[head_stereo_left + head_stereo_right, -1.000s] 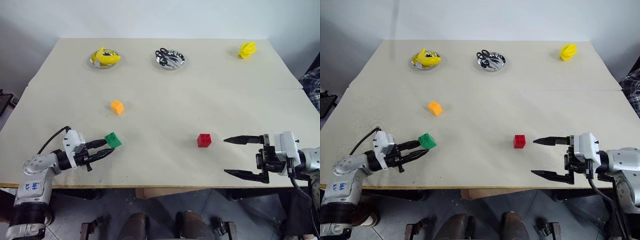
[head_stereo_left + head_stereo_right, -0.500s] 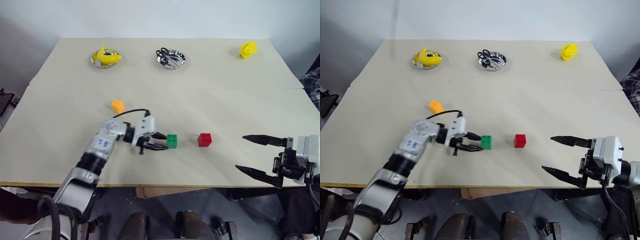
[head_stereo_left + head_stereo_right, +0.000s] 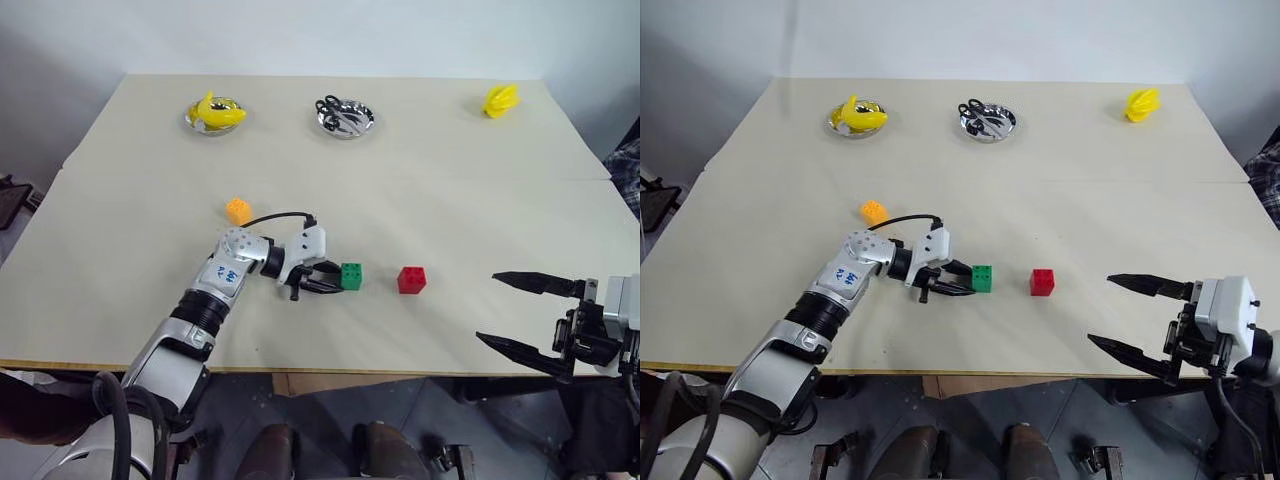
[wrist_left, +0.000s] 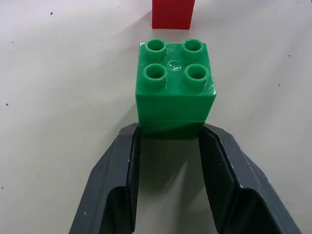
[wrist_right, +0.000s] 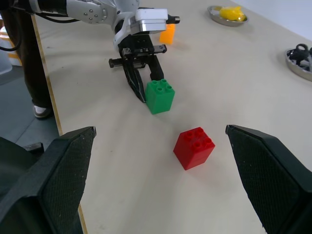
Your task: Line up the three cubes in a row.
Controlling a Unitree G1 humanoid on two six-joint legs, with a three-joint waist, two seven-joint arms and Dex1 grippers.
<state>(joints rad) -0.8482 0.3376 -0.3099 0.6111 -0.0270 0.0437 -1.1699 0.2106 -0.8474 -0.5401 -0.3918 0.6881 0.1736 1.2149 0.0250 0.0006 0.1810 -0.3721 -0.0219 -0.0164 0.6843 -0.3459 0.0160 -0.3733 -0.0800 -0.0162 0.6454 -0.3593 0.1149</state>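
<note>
Pale beige counter, seamed across, against a plain white wall. Left claw clamps the green cube; red cube at its 3 o'clock. Right claw gapes wide.

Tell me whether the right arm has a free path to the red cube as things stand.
Probably yes. The right tool stands open at the near table edge, and only bare table lies between it and the red cube. The green cube, held in the left tool, sits on the cube's far side.
</note>
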